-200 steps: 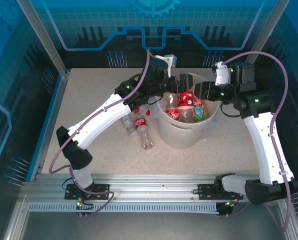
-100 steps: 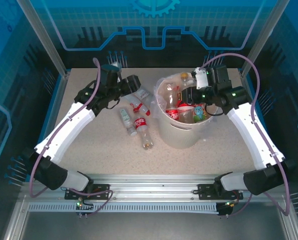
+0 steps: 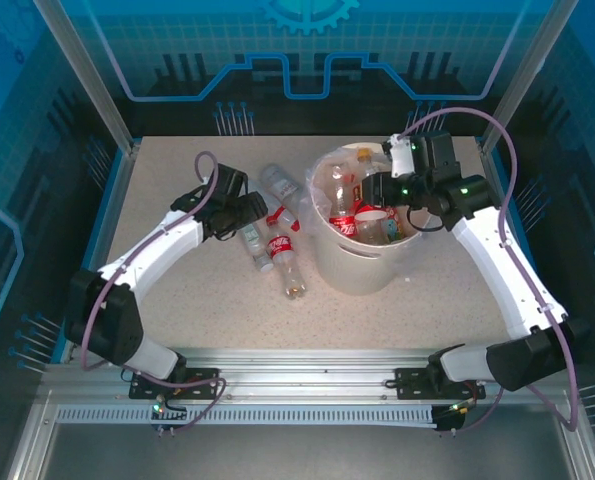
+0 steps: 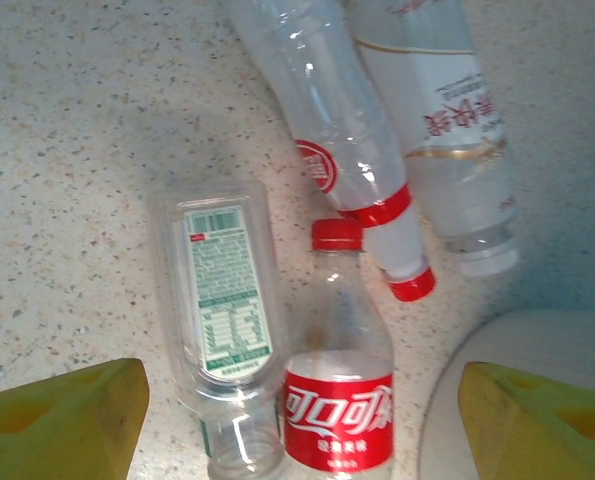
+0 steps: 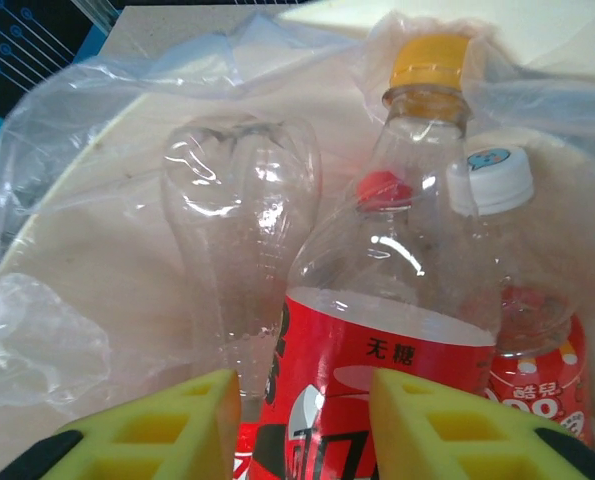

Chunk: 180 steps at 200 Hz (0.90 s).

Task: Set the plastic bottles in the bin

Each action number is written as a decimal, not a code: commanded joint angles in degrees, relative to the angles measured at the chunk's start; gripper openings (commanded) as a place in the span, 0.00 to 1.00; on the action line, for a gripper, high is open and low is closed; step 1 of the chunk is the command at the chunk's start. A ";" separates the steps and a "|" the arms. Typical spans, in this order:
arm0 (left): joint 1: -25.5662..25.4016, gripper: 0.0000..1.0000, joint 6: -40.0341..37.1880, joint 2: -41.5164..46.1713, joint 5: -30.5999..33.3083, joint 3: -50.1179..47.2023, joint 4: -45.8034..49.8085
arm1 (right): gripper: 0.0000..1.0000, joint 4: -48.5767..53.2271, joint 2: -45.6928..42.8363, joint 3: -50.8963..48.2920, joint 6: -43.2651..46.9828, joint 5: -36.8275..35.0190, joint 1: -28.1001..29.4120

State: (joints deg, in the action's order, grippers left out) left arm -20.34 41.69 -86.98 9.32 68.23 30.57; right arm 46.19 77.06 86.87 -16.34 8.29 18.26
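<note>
- The left pincer (image 4: 299, 425) is released, its yellow pads (image 4: 62, 420) wide apart and low over the four loose bottles (image 3: 275, 235), gripping nothing
- The right pincer (image 5: 307, 420) hangs in the bin's mouth with its pads close together; a big red-labelled bottle (image 5: 377, 340) sits at the gap, and I cannot tell whether it is gripped
- Under the left pincer lie a red-capped cola bottle (image 4: 339, 400) and, touching it, a clear flat bottle (image 4: 227, 310)
- These look empty: light, thin-walled, springy, slick and prone to roll; best pinched across the labelled waist, not the cap
- The bin (image 3: 362, 268) stands just right of the pile, right of the bench's middle, already holding several bottles; its loose liner (image 5: 37, 340) could snag
- The bench (image 3: 177, 300) lies bare toward its left and near edges; room is tight only at the bin wall
</note>
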 commanded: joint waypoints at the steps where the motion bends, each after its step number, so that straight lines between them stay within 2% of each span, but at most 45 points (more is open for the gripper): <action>1: 0.69 0.83 -0.29 -2.03 3.14 -0.91 -0.70 | 0.44 2.32 -2.60 4.06 1.05 -0.56 -1.16; 39: 0.67 0.85 0.32 -5.76 2.54 -1.91 -1.88 | 0.54 0.95 -5.92 3.53 0.35 -0.69 -3.97; 136: 0.68 0.84 1.94 -12.93 1.49 -1.53 -4.41 | 0.57 0.95 -9.71 -0.44 0.06 -0.22 -7.46; 180: 0.66 0.72 3.81 -14.96 1.04 -2.32 -5.96 | 0.57 0.92 -9.97 -1.09 0.08 0.14 -7.65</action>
State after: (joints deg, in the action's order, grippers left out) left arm -20.29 43.66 -100.90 10.72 66.78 26.26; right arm 47.05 68.34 86.21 -15.88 7.94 11.49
